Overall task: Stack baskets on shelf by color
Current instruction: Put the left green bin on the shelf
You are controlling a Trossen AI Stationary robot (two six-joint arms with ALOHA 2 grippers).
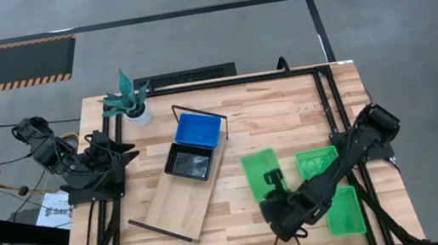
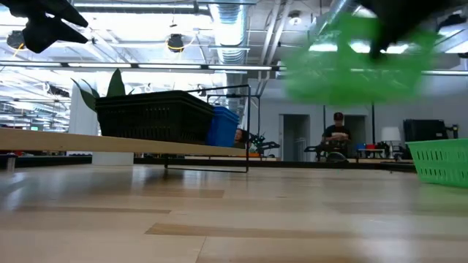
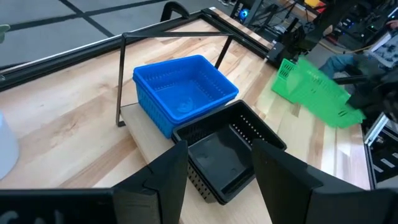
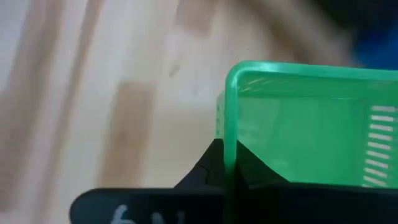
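The light-wood shelf [image 1: 180, 198] lies slantwise on the table. A blue basket [image 1: 199, 130] and a black basket [image 1: 189, 162] rest on its far end, side by side. My right gripper [image 1: 275, 180] is shut on a green basket [image 1: 260, 171], which hangs above the table right of the shelf. Two more green baskets [image 1: 317, 162] [image 1: 345, 210] sit on the table near the right edge. My left gripper [image 3: 221, 177] waits open at the table's left side, pointing toward the blue basket [image 3: 183, 93] and the black one [image 3: 224, 149]. My right gripper pinches one side wall of the green basket at its rim [image 4: 231, 146], one finger inside the basket and one outside. The fingers come slanting down from the table's near right. The basket is lifted clear of the table [image 2: 355, 62] and tilted [image 3: 311, 93].
A potted plant [image 1: 132, 100] stands at the table's far left, beside the shelf's far end. A black frame [image 1: 327, 99] runs along the table's far and right sides. Bare wood lies between the shelf and the green baskets. A person [image 2: 338, 135] sits far off in the room.
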